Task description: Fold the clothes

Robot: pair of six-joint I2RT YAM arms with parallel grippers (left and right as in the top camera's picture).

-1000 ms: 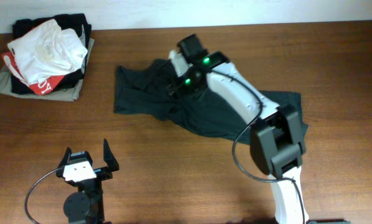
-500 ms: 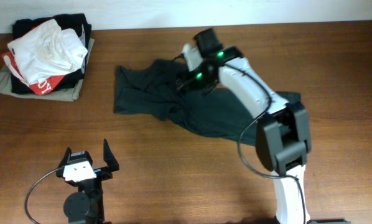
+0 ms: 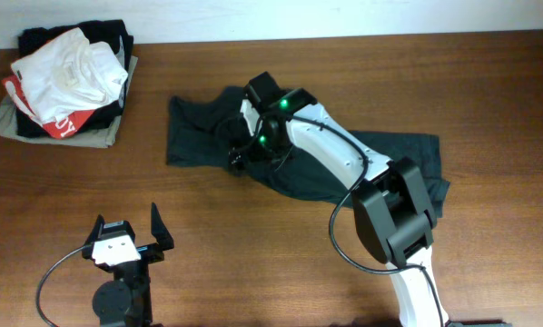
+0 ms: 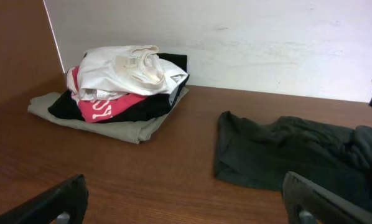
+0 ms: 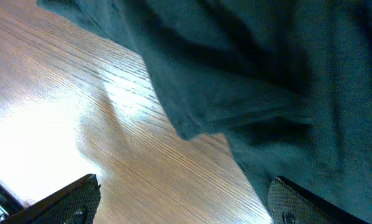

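At the left of the bench (image 3: 253,272), the stacked pile (image 3: 67,82) sits apart. The left gripper (image 3: 126,218) idles, jaws spread. The dark garment (image 3: 199,136) lies crumpled mid-bench. The right gripper (image 3: 242,153), jaws released over its hem (nothing held), could pinch several layers and bunch it.

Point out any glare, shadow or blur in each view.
Right wrist view: strong glare whitens the wooden table at left, while the dark green garment looks murky. Left wrist view: even light, the clothes pile sharp, the left claw's fingers soft at the bottom corners. Overhead view: evenly lit, no glare.
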